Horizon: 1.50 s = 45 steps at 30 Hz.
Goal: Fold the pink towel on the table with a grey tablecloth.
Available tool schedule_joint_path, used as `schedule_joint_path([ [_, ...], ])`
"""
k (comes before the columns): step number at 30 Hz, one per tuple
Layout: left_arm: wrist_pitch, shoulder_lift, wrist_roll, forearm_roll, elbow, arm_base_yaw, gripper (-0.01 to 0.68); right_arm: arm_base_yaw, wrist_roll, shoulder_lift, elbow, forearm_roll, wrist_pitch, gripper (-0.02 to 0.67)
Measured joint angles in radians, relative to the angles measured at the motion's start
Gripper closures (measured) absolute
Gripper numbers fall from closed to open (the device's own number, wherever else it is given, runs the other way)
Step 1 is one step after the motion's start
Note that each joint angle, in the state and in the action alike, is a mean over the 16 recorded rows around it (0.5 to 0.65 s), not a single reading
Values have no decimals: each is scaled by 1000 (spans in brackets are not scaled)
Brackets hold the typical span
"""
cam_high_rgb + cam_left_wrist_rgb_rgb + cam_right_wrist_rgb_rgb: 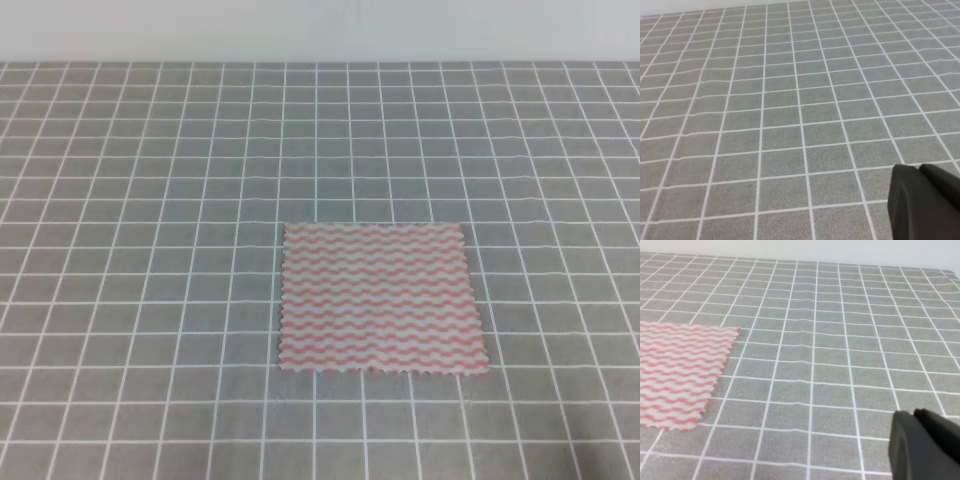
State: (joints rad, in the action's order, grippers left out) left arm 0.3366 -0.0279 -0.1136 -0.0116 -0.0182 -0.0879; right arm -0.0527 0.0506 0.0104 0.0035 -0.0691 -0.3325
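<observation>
Pink-and-white wavy-striped square cloth, the pink towel (382,298), is seen lying flat and unfolded on the table with a grey tablecloth (150,200), a grey fabric surface printed with a grid of thin white lines. In the exterior high view the towel is placed slightly right of centre, toward the near side, with its zigzag edges roughly aligned to the grid. No arm is visible in that view. In the right wrist view the towel is seen at the left, and a dark part of the right gripper (925,447) is seen at the near right corner, well apart from the towel. In the left wrist view only grid cloth and a dark part of the left gripper (924,202) are recorded. Whether either claw is released or clenched cannot be told.
</observation>
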Motion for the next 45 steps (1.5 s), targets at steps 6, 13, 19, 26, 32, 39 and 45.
schedule_joint_path([
  [6, 1, 1, 0, 0, 1, 0, 675, 0, 0, -2, 1, 0, 0, 666],
  [13, 3, 5, 0, 0, 4, 0, 675, 0, 0, -4, 1, 0, 0, 666],
  [19, 2, 3, 0, 0, 3, 0, 675, 0, 0, -5, 0, 0, 0, 666],
  [26, 1, 2, 0, 0, 1, 0, 675, 0, 0, -5, 0, 1, 0, 666],
  [32, 1, 2, 0, 0, 1, 0, 675, 1, 1, -5, 0, 11, 0, 666],
  [39, 1, 2, 0, 0, 1, 0, 675, 1, 16, -5, 0, 76, 1, 666],
  [45, 1, 2, 0, 0, 1, 0, 675, 2, 29, -5, 0, 128, 1, 666],
])
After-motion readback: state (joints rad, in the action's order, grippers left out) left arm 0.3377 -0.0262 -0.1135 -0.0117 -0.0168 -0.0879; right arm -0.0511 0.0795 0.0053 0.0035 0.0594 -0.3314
